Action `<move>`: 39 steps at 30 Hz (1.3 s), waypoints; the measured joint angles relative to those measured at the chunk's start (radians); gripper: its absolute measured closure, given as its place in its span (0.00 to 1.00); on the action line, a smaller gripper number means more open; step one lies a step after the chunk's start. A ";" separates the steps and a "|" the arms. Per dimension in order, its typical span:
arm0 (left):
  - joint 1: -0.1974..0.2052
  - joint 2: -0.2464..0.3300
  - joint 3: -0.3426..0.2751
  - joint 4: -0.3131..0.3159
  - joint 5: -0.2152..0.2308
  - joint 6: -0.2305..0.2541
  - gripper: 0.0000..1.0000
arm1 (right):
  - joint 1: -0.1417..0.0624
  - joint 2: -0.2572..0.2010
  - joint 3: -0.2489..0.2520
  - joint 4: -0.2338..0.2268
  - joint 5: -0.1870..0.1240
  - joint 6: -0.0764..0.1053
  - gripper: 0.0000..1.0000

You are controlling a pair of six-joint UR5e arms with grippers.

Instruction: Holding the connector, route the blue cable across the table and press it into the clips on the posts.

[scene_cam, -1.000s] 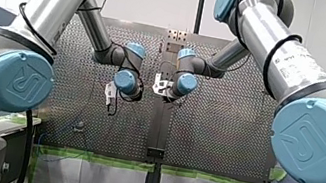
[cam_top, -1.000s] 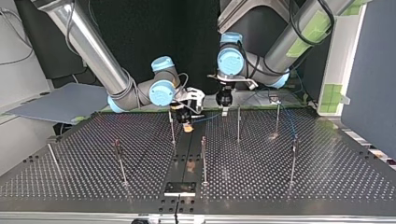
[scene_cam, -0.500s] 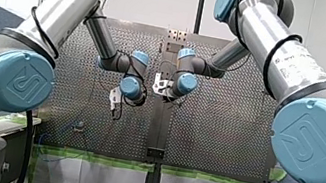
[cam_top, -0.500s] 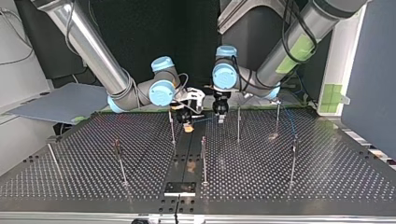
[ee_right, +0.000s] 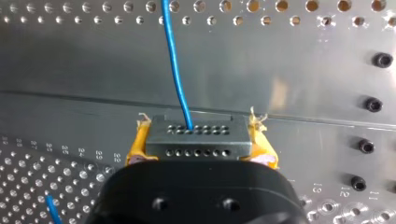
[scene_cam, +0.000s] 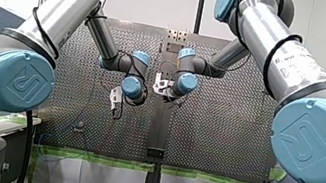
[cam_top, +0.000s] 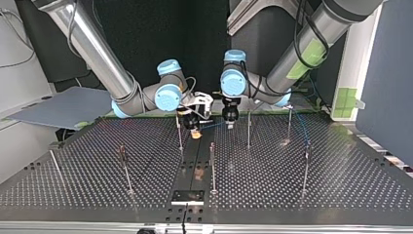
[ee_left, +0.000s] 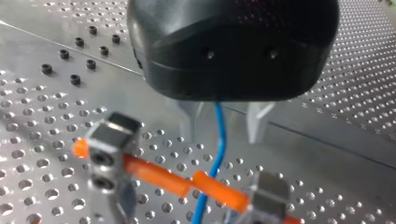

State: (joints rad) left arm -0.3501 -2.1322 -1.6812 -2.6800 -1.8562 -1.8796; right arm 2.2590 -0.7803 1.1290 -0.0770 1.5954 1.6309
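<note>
Within grip of right tool (ee_right: 198,142): connector (ee_right: 195,133), blue cable (ee_right: 175,70) attached.

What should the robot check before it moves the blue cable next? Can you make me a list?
1. The connector is clamped between my right gripper's yellow pads: ok.
2. The blue cable is joined to the connector: ok, it comes out of one of its holes.
3. The cable runs between my left gripper's fingers: ok. They are open and not pinching it.
4. The two grippers are apart: ok, the top view shows a gap between them.
5. The cable is pressed in at the posts: cannot tell, too small to see.
</note>
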 joint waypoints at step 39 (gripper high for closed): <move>-0.014 0.192 -0.001 -0.137 -0.047 -0.002 1.00 | -0.020 -0.233 0.026 0.137 -0.005 0.037 1.00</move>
State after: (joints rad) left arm -0.3640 -1.9402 -1.6824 -2.8167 -1.9033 -1.8813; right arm 2.2385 -1.0134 1.1555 0.0599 1.5901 1.6674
